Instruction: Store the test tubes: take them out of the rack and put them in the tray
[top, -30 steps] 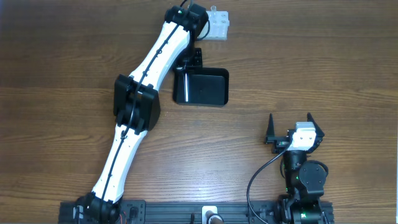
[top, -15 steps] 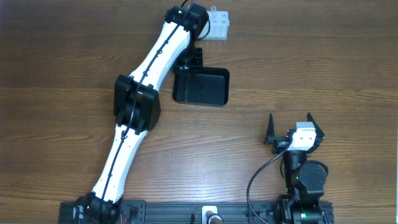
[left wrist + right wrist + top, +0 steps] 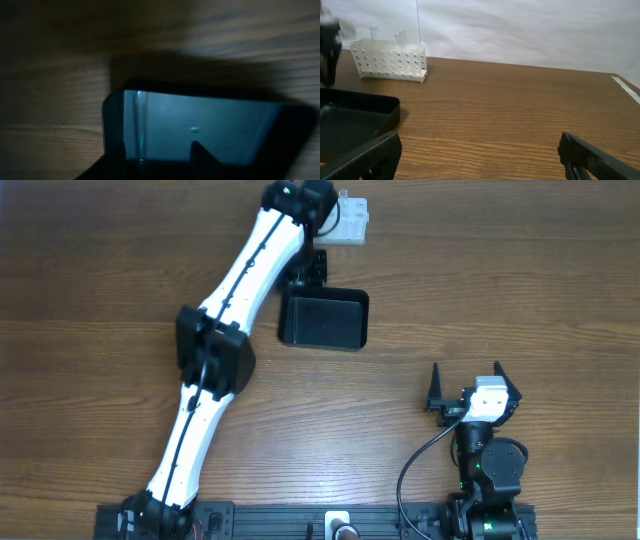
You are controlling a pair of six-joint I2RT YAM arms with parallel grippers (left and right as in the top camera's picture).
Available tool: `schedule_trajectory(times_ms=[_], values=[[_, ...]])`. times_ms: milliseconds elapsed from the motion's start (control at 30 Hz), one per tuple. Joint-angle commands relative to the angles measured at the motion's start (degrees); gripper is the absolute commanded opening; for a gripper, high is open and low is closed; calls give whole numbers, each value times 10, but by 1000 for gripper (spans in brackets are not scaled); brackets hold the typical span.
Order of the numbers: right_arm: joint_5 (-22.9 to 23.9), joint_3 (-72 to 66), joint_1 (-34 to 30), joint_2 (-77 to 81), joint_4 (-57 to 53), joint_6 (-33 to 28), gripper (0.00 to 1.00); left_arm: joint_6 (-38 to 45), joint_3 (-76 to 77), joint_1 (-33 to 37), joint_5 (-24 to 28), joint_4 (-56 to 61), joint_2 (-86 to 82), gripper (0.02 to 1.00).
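The black tray (image 3: 325, 320) lies at the table's upper middle, and the white test tube rack (image 3: 350, 220) stands just beyond it. In the right wrist view the rack (image 3: 390, 60) holds at least two clear tubes (image 3: 400, 36). My left gripper (image 3: 308, 272) hovers over the tray's far left corner, between tray and rack. Its wrist view looks down into the tray (image 3: 200, 125), where one clear tube (image 3: 141, 120) lies along a side wall. The left gripper (image 3: 157, 155) is open and holds nothing. My right gripper (image 3: 468, 385) rests open near its base, far from the tray.
Bare wooden tabletop (image 3: 520, 280) surrounds the tray and rack. A white wall (image 3: 530, 30) rises behind the table's far edge. The left arm's white links (image 3: 215, 350) stretch diagonally across the left half of the table.
The left arm has shifted slightly away from the tray toward the rack. The bright tube streak along the tray's left wall in the top view is gone. The right arm has not moved.
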Motion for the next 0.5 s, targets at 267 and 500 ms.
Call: schedule_trajectory(times_ms=[267,500], values=[[-3,-3,-4,-6,-2,-3,989,4,17,0,-116,217,-78,516],[-3,-3,-4,-6,-2,-3,993,33,17,10,-175,284,-72,691]])
